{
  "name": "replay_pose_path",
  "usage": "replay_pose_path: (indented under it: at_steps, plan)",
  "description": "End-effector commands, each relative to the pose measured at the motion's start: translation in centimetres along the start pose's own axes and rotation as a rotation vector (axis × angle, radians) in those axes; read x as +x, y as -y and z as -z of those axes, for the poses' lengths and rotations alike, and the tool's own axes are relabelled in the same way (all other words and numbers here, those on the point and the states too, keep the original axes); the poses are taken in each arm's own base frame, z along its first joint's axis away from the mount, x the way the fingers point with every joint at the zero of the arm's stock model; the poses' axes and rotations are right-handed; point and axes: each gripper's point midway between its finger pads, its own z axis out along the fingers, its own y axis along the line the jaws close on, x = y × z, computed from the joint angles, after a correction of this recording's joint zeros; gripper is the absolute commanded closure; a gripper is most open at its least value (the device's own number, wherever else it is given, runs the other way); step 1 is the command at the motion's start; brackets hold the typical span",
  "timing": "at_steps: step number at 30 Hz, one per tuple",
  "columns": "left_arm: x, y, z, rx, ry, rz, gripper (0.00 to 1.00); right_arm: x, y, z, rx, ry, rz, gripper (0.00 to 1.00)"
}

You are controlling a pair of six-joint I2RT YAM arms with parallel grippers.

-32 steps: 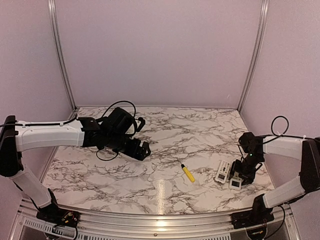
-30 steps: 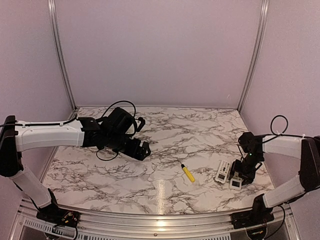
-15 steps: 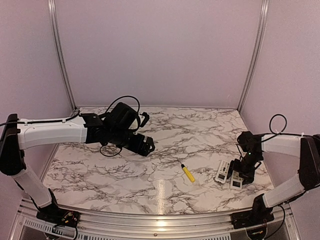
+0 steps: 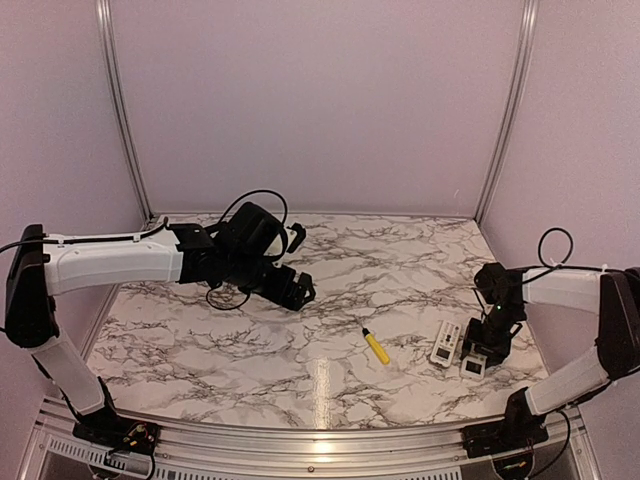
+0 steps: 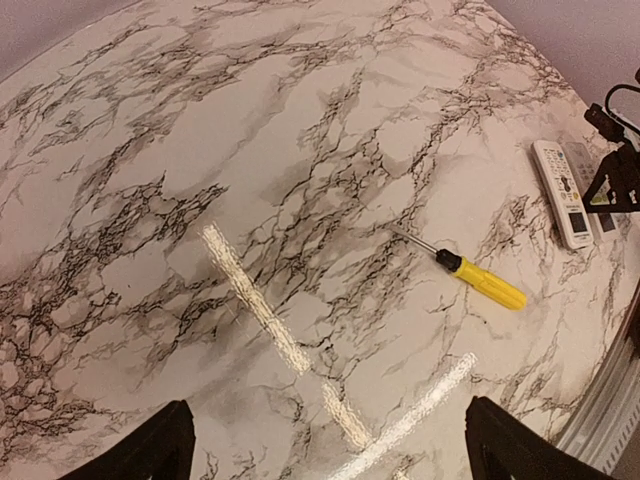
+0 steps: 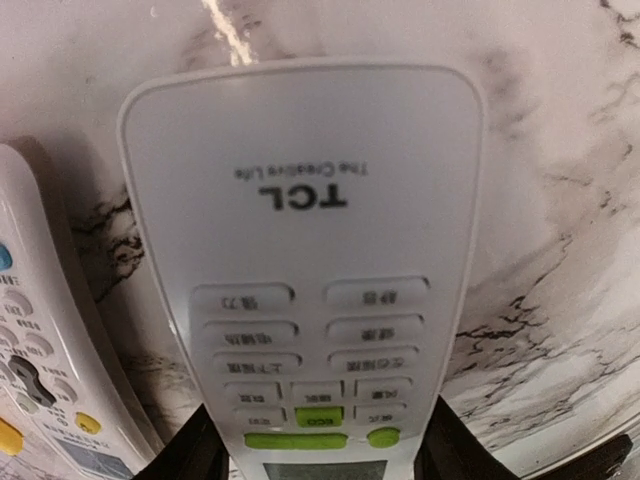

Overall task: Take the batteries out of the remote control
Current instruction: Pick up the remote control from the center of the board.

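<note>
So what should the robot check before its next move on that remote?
1. TCL remote lies between the right fingers: ok.
2. Those fingers firmly closed on it: cannot tell.
3. Battery side reachable: not ok, the buttons face up.
4. Batteries in sight: not ok, none visible.
5. Second remote clear of the grip: cannot tell, it lies close alongside.
6. Left fingers open, away from the screwdriver: ok.
</note>
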Motion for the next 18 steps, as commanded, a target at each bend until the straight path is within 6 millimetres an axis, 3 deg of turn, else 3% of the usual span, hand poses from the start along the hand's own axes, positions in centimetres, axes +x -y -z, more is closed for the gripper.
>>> replay_pose_path:
  at_steps: [1, 8, 18]
  plan:
    - [0.2, 0.4, -0.1, 0.015, -0.017, -0.017, 0.02, -1.1, -0.3, -0.2, -0.014, 0.068, 0.001, 0.55]
    - [0.2, 0.5, 0.0, 0.021, -0.016, -0.016, 0.02, -1.1, -0.5, 0.6, -0.041, 0.083, -0.002, 0.60]
    - [-0.5, 1.5, 0.6, 0.072, -0.005, -0.009, 0.02, -2.4, -2.5, 5.0, -0.157, 0.171, -0.034, 0.63]
